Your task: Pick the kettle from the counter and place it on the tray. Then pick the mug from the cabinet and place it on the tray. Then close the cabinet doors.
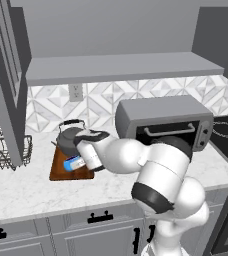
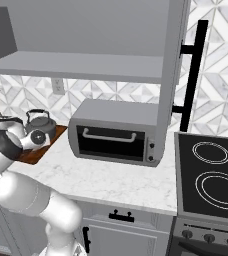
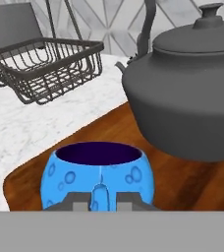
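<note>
The dark grey kettle [image 1: 70, 136] [image 2: 40, 127] [image 3: 187, 98] stands on the back part of the reddish-brown tray [image 1: 58, 170] [image 2: 32, 154] [image 3: 192, 182] on the marble counter [image 1: 46, 192]. The blue mug [image 1: 73, 162] [image 3: 99, 170] is at the tray's front part, upright in the hand view, just in front of the kettle. My gripper [image 1: 82, 159] [image 3: 103, 199] is shut on the mug, its fingertips close on either side of the mug's handle. Whether the mug's base rests on the tray is hidden. The cabinet [image 1: 121, 67] is open, with its doors [image 1: 6, 85] [image 2: 171, 75] swung out.
A black wire rack [image 1: 6, 150] [image 3: 45, 64] stands left of the tray. A grey toaster oven [image 1: 166, 122] [image 2: 116, 132] sits right of it, close behind my arm. Farther right lies the black stovetop [image 2: 211, 175]. The right door's black handle [image 2: 193, 75] juts out above it.
</note>
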Controlling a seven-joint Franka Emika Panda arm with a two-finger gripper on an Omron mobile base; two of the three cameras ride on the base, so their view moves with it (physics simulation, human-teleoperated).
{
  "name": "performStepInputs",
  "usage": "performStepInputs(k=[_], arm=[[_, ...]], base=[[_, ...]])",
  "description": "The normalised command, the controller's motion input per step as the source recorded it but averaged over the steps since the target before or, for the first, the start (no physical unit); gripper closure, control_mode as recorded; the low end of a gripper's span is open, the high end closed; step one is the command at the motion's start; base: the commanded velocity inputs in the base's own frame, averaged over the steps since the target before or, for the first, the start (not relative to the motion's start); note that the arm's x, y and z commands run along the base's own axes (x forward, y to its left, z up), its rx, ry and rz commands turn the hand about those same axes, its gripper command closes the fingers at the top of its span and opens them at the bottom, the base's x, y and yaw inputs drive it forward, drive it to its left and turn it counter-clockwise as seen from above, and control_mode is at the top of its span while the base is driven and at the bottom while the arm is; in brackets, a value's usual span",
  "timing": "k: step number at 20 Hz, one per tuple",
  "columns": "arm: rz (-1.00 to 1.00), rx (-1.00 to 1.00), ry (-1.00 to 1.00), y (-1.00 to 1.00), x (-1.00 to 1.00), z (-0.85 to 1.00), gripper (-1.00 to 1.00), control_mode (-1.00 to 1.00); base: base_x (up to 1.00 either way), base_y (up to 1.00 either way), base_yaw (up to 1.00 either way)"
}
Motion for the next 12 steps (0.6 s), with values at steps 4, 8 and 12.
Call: performStepInputs(k=[4, 8, 12], arm=[[-0.02, 0.00, 0.00, -0.02, -0.18, -0.11, -1.00, -1.00], [-0.02, 0.00, 0.00, -0.01, -0.26, -0.04, -1.00, -1.00], [-0.02, 0.00, 0.00, 0.00, -0.19, 0.00, -1.00, -1.00]], base=[[0.00, 0.00, 0.00], [0.00, 0.00, 0.00], [0.00, 0.00, 0.00]])
